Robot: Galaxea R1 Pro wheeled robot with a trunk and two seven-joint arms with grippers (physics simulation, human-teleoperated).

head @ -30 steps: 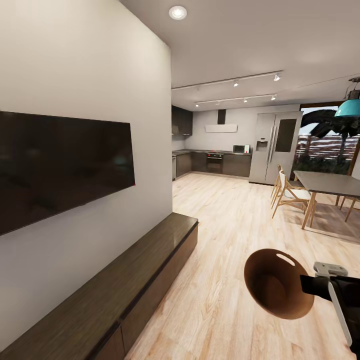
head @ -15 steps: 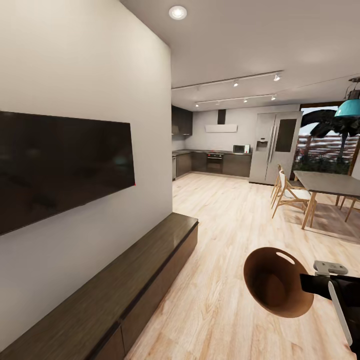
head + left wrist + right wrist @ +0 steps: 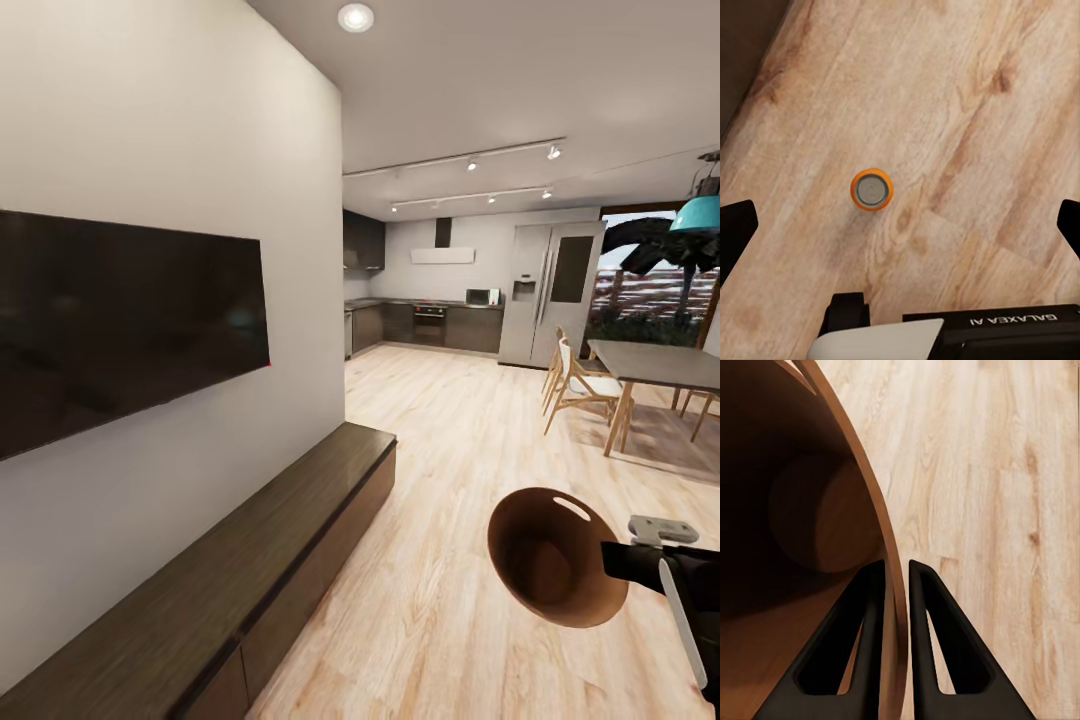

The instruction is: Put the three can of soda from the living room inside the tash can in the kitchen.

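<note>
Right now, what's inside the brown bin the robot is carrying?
Nothing shows inside the trash can: just its bare brown bottom and walls. The near wall hides a little of the inside.

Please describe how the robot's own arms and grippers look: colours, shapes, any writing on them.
The right gripper has two black, tapered fingers with triangular cut-outs. Its black arm carries a white stripe and a light grey bracket. The left gripper has black fingertips and a white-and-black housing with white "GALAXEA AI" lettering.

Your black right gripper (image 3: 896,585) runs off the right wrist picture's 6 o'clock edge. The glossy copper-brown round bin (image 3: 802,532) is cut at 9 o'clock. The small orange can (image 3: 871,189) is resting on the wooden floor.
</note>
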